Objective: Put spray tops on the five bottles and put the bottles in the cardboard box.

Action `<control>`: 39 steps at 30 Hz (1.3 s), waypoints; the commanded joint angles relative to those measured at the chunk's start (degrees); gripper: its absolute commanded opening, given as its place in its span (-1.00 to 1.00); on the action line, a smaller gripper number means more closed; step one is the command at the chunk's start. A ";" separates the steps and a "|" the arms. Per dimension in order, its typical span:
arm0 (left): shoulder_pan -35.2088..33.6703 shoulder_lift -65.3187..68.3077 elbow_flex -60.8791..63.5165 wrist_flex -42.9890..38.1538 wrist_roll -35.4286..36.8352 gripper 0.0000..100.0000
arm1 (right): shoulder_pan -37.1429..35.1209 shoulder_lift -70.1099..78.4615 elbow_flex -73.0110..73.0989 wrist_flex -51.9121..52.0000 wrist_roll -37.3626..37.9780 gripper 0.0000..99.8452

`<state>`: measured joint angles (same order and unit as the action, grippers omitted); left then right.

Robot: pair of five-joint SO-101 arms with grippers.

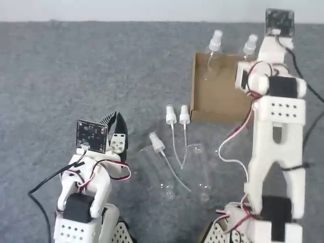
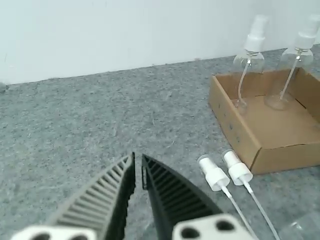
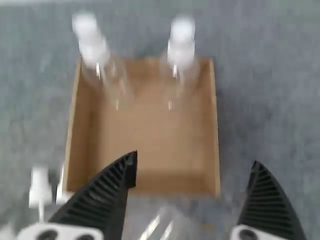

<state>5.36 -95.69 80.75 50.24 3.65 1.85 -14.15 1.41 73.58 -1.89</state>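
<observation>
- I see my left tool [image 2: 138,159] almost closed, empty, above the tabletop [image 2: 75,115].
- My right tool [image 3: 194,161] gapes wide, empty, at the cardboard box [image 3: 145,145] holding 2 capped bottles [image 3: 107,75].

Two upright bottles [image 1: 214,46] block the box's [image 1: 194,86] far end; its near half is open. Loose spray tops [image 1: 177,116] and lying bottles [image 1: 201,174] litter the approach.
</observation>
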 commanded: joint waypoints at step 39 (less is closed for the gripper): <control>-3.43 0.18 2.15 3.25 -0.53 -0.98 | 6.46 -16.31 54.59 -20.18 -7.38 -0.78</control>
<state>2.11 -95.69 83.30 53.32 3.65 3.16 -27.96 55.56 54.15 -10.86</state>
